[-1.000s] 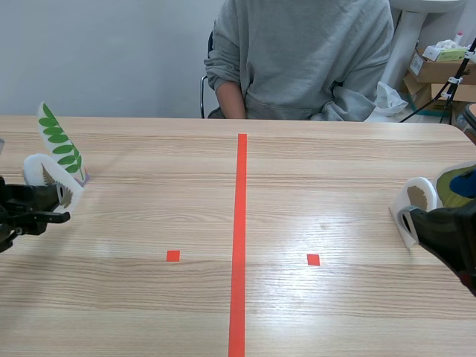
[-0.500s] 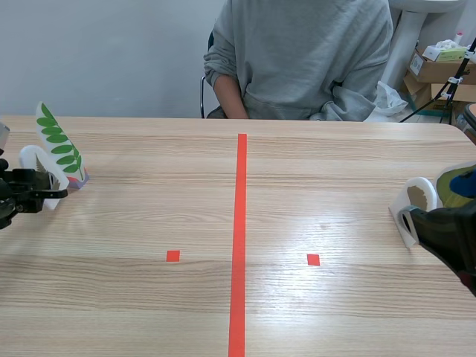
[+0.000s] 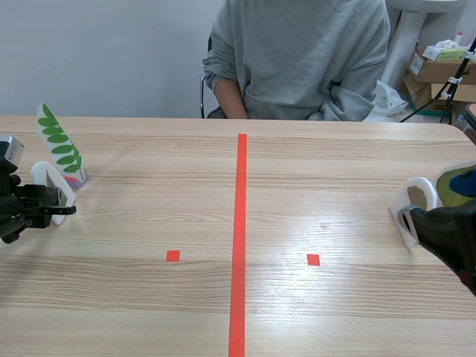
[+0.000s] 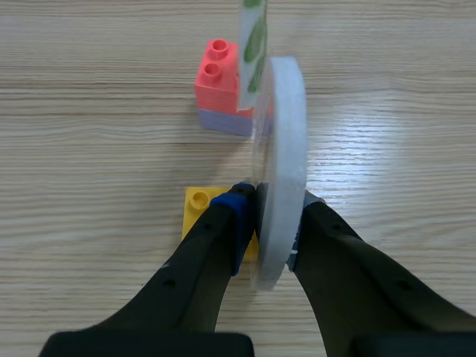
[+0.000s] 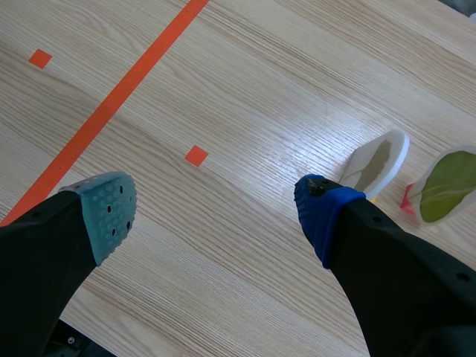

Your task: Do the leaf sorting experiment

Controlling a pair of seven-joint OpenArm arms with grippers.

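Progress looks nearly done: all four leaf cards sit out by the arms, three already standing in their bricks and the last being placed. The left pincer (image 4: 271,214), low over the counter (image 3: 297,193), is clamped on a white leaf card (image 4: 284,141), edge-on at a yellow brick (image 4: 197,202) (probably its stand). Just ahead, a fern card (image 4: 253,37) stands in a red brick (image 4: 216,74). The right pincer (image 5: 214,207) hangs wide apart, holding nothing, with a brown-leaf card (image 5: 375,163) and a green-leaf card (image 5: 446,186) just past its right finger.
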